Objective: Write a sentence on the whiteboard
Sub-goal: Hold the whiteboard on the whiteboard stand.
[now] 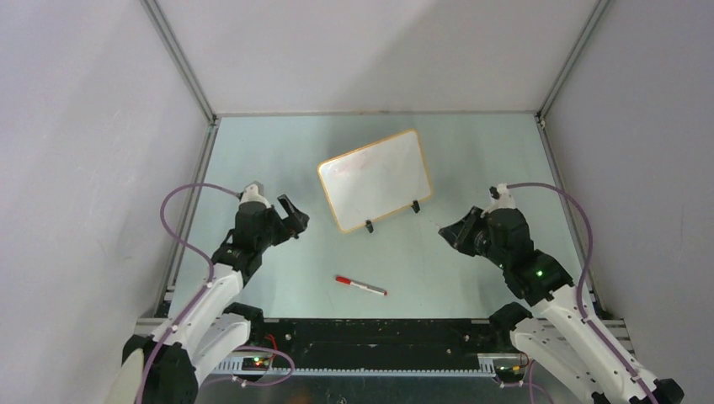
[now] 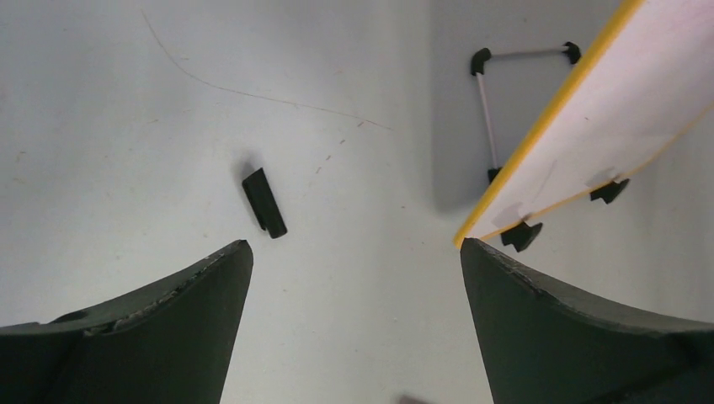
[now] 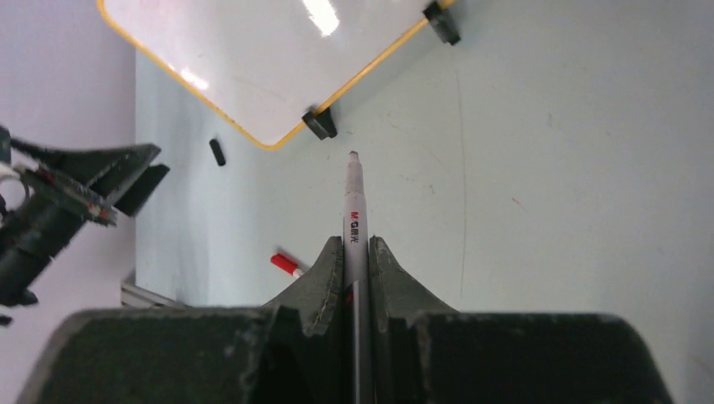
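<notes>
The whiteboard, white with an orange frame and two black clip feet, stands tilted at mid-table. It also shows in the left wrist view and the right wrist view. No black lettering of the sentence shows on it, only a faint reddish smudge. My right gripper is shut on a white marker. The marker's bare tip points at the board's near edge, a short way off it. My left gripper is open and empty, left of the board.
A second marker with a red cap lies on the table in front of the board, between the arms; it also shows in the right wrist view. A small black cap lies left of the board. Cage walls stand on the left, right and back.
</notes>
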You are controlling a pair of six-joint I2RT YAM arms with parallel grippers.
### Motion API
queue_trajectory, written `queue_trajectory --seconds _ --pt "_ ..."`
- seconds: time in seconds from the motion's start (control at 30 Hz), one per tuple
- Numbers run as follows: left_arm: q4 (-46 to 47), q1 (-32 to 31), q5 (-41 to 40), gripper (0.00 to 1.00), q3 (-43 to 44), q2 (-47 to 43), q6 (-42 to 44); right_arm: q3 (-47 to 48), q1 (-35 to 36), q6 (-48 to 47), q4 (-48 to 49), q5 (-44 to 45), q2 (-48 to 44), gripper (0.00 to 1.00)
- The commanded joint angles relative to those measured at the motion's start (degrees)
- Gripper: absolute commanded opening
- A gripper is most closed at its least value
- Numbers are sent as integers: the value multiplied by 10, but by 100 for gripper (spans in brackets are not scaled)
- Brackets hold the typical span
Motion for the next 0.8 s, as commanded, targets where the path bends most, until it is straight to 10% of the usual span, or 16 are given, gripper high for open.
queue_trajectory --seconds 0.0,0.77 --pt "45 2 37 99 -22 -32 -13 26 0 117 -62 75 -14 0" --pt "105 -21 45 99 -119 -170 51 32 -126 -54 -81 -15 -36 0"
